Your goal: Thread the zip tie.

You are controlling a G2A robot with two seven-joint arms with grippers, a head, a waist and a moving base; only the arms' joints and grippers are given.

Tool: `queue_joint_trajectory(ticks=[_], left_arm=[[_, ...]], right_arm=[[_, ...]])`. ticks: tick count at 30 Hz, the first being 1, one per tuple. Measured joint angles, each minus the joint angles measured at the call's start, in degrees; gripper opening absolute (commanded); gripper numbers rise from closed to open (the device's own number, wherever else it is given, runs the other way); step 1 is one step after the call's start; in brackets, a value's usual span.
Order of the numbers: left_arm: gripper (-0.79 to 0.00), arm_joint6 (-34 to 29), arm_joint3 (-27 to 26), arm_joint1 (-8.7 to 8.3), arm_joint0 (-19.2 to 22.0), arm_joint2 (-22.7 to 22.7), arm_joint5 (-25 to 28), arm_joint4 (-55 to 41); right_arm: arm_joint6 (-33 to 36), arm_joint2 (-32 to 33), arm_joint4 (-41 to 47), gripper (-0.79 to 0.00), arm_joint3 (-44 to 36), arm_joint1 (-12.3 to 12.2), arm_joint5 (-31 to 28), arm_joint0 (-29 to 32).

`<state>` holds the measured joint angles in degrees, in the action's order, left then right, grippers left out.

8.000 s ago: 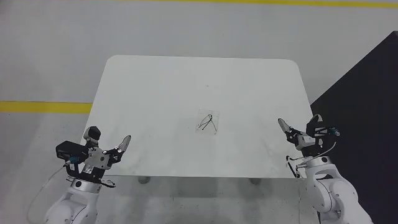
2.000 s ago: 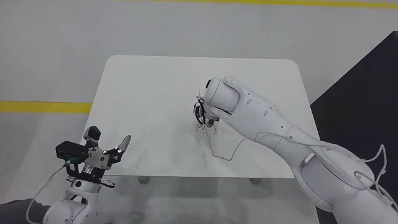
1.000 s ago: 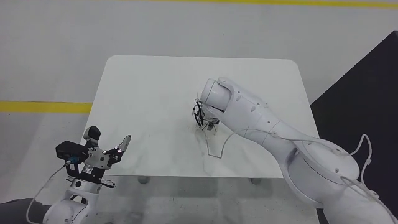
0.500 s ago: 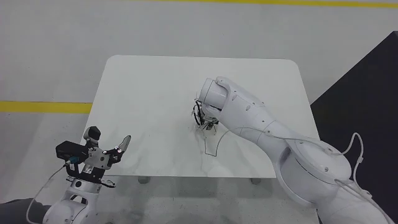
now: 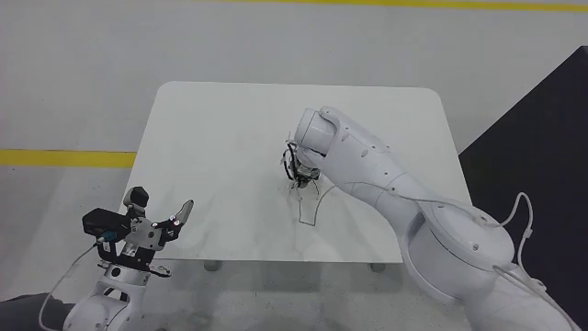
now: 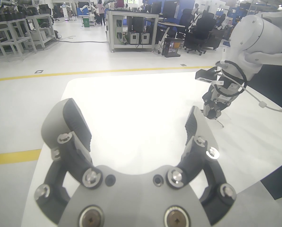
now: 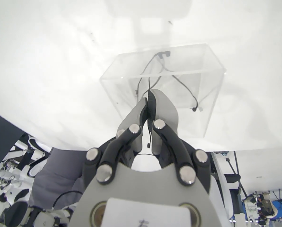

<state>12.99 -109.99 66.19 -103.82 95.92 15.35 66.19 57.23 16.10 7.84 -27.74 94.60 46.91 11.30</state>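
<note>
While I watch the top view from its left side, the left gripper (image 5: 163, 204) sits at the near left corner of the white table (image 5: 230, 119), just off the edge. Its fingers (image 6: 70, 119) stand wide apart with nothing between them, pointing across the tabletop toward the middle.

Moving right, the bare surface runs on to the clear box (image 7: 211, 90), which stands a little right of the table's centre. Thin black zip ties lie about it. One has its head (image 7: 165, 53) near the far rim and another has its head (image 7: 195, 108) low against one wall. I cannot tell whether they rest on the floor of the box or higher up.

The right gripper (image 7: 149, 96) hangs directly over the near rim of that box, tips down. Its jaws are pressed together on a black zip tie (image 7: 149, 83). One end of the strand rises from the fingertips into the box, and the other trails back between the fingers toward the wrist.

Farthest right, a dark panel (image 5: 551, 129) stands beside the table.
</note>
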Motion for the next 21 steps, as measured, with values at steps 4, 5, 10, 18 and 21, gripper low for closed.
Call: queue_joint_trajectory(ticks=[4, 5, 10, 18, 21], left_arm=[[0.000, 0.0, 0.0, 0.00, 0.0, 0.0, 0.0, 0.0], [0.000, 0.0, 0.0, 0.00, 0.0, 0.0, 0.0, 0.0], [0.000, 0.0, 0.0, 0.00, 0.0, 0.0, 0.0, 0.0], [0.000, 0.0, 0.0, 0.00, 0.0, 0.0, 0.0, 0.0], [0.000, 0.0, 0.0, 0.00, 0.0, 0.0, 0.0, 0.0]], right_arm=[[7.5, 0.8, 0.3, -0.785, -1.3, -1.6, -7.5, -2.6], [9.7, 1.3, 0.7, -0.785, -1.6, -2.3, -9.7, -3.4], [17.3, 7.3, 5.6, -0.785, -6.3, -6.8, -23.1, -4.6], [26.2, 21.8, 12.9, -0.785, -22.9, -17.2, -41.0, 7.7], [24.7, 23.1, 11.2, -0.785, -26.7, -18.3, -38.7, 9.7]])
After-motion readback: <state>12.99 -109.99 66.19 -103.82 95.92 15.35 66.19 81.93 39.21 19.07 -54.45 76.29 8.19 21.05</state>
